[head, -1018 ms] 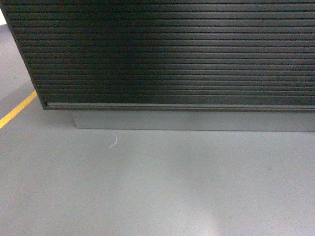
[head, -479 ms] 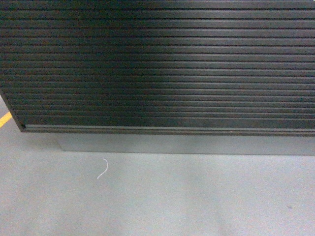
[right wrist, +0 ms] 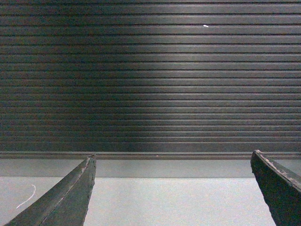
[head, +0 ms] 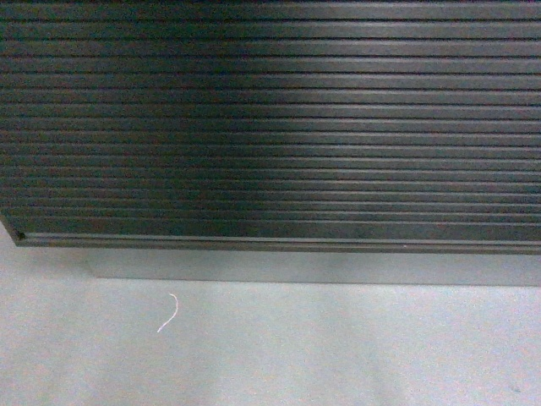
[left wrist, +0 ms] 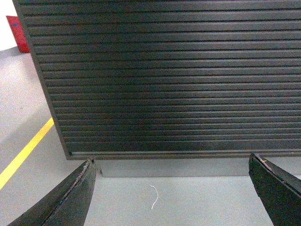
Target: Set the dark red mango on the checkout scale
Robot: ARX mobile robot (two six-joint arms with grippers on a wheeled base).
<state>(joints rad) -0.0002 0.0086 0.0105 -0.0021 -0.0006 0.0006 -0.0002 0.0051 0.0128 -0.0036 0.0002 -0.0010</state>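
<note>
Both the left gripper (left wrist: 171, 188) and right gripper (right wrist: 171, 186) were spread wide, empty, facing the black ribbed-front checkout counter (head: 270, 127).

Below me I see a grey floor (head: 338, 355), smooth and faintly glossy. A thin white curl of thread (head: 168, 313) lies on it, near the grey recessed plinth (head: 296, 266) that runs along the floor's far edge; the thread sits apart from the plinth, toward its left end. From my left wrist I also see a yellow line (left wrist: 26, 153) painted slantwise across the floor at the left, and a red object (left wrist: 17, 33) in the far upper left corner.
</note>
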